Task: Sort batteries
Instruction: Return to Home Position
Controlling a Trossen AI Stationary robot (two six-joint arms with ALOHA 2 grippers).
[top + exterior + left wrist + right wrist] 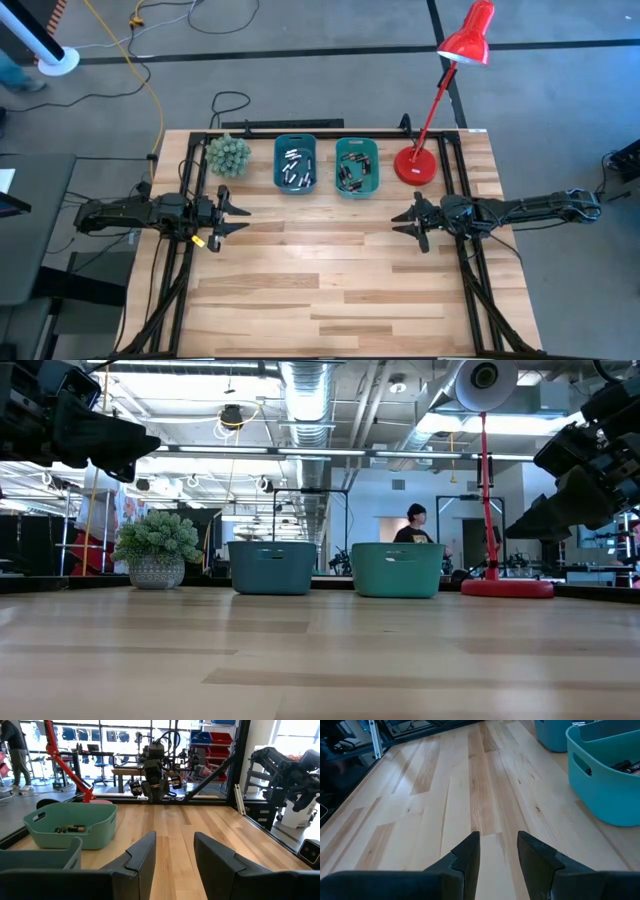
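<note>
Evidently parked, the left gripper (pixel 243 213) and right gripper (pixel 397 221) hover at opposite sides of the table (pixel 330 290), fingers apart, holding nothing. The batteries (pixel 293 167) lie in the blue bin (pixel 295 139) and green bin (pixel 357 141), seemingly sorted.

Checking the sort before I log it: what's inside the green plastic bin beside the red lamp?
The green plastic bin holds a loose pile of small dark cylindrical batteries. Cells lying beneath others are covered, so the exact count cannot be told.
</note>
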